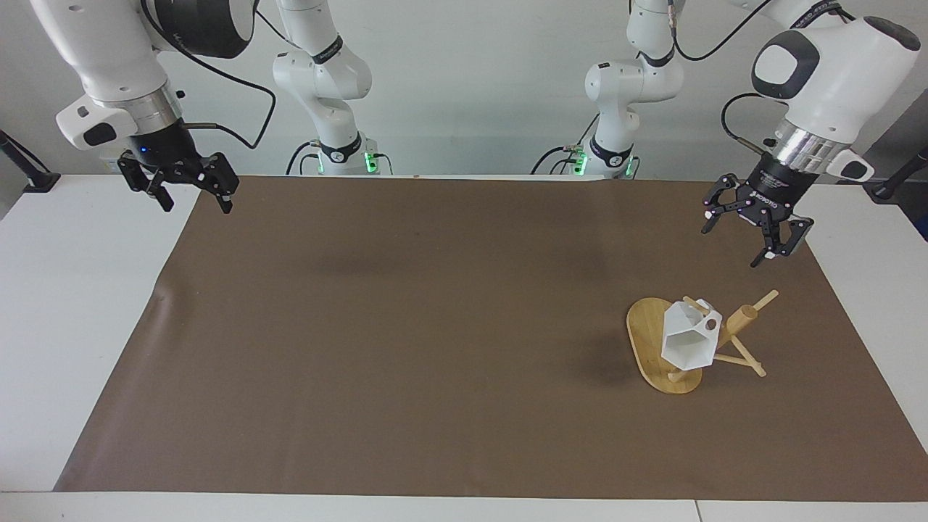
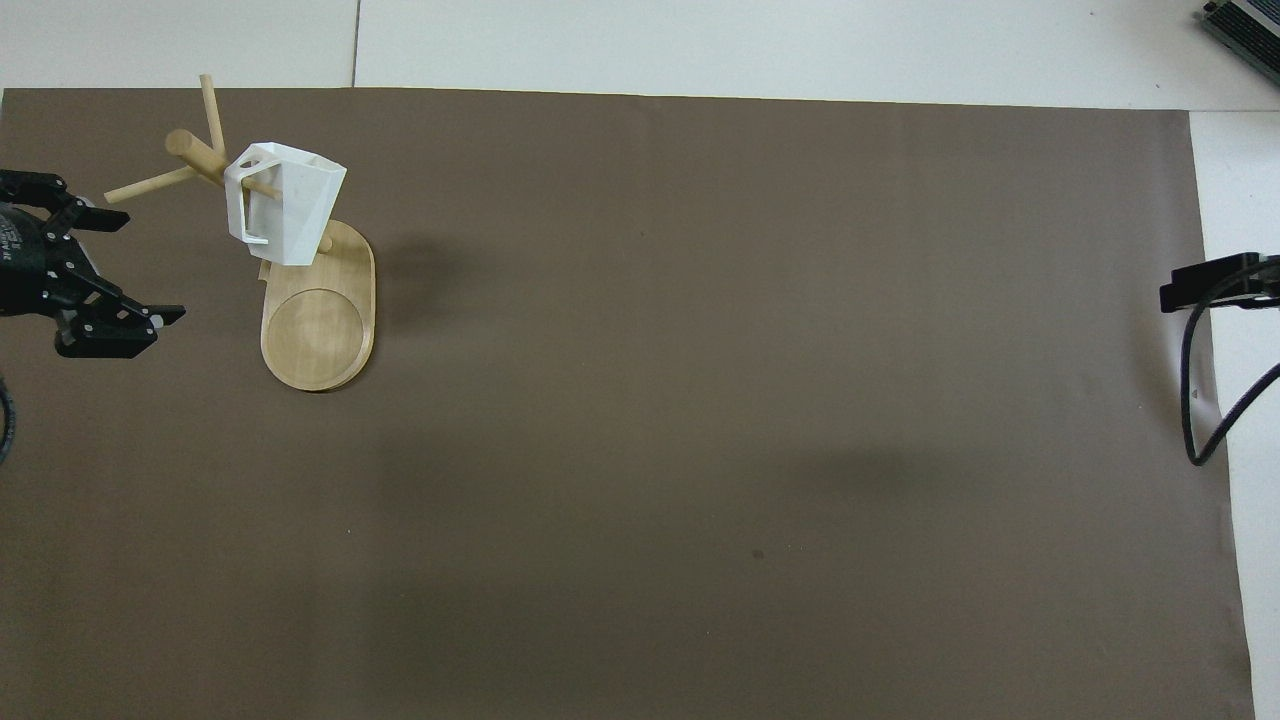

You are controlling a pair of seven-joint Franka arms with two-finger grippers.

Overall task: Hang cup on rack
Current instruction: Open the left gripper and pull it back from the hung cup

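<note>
Hanging judged done: cup (image 1: 689, 341) hung by handle on rack (image 1: 736, 330) peg. Left gripper (image 1: 754, 232) open, empty, raised. Right gripper (image 1: 180, 188) open, parked. Only retreat needed next.

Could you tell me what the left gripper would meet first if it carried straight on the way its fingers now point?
Probably the rack with the hung cup: the left gripper, open, points down towards it, though depth is unclear.

One cup (image 1: 689, 342), one rack (image 1: 651, 341), two pincers.
</note>
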